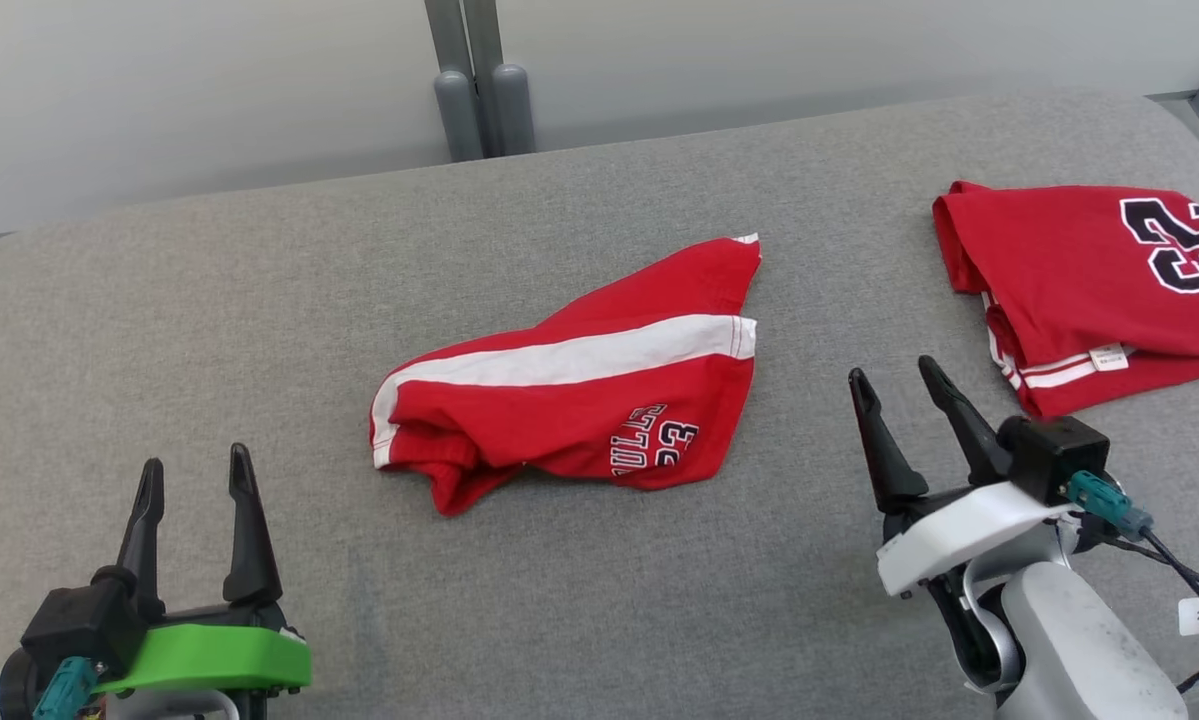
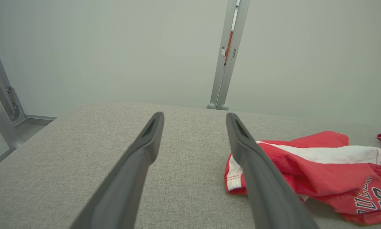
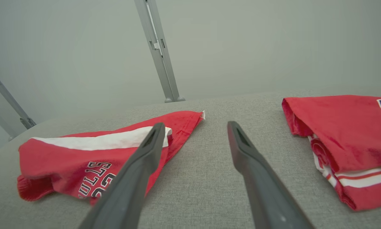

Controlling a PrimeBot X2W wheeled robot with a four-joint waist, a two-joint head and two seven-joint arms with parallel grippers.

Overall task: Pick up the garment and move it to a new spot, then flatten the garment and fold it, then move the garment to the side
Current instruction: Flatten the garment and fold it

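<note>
A crumpled red garment (image 1: pixel 579 390) with a white stripe and dark lettering lies in the middle of the grey padded surface. It also shows at the right of the left wrist view (image 2: pixel 320 165) and at the left of the right wrist view (image 3: pixel 95 152). My left gripper (image 1: pixel 194 470) stands open at the lower left, well clear of the garment. My right gripper (image 1: pixel 894 375) stands open to the garment's right, with nothing between its fingers. Both wrist views show their fingers (image 2: pixel 146 143) (image 3: pixel 244 149) spread apart above bare fabric.
A second red garment (image 1: pixel 1089 280), folded and bearing a dark number, lies at the far right (image 3: pixel 343 133). The grey padded surface (image 1: pixel 209 320) ends at a pale wall, where a grey post (image 1: pixel 479 80) rises behind its far edge.
</note>
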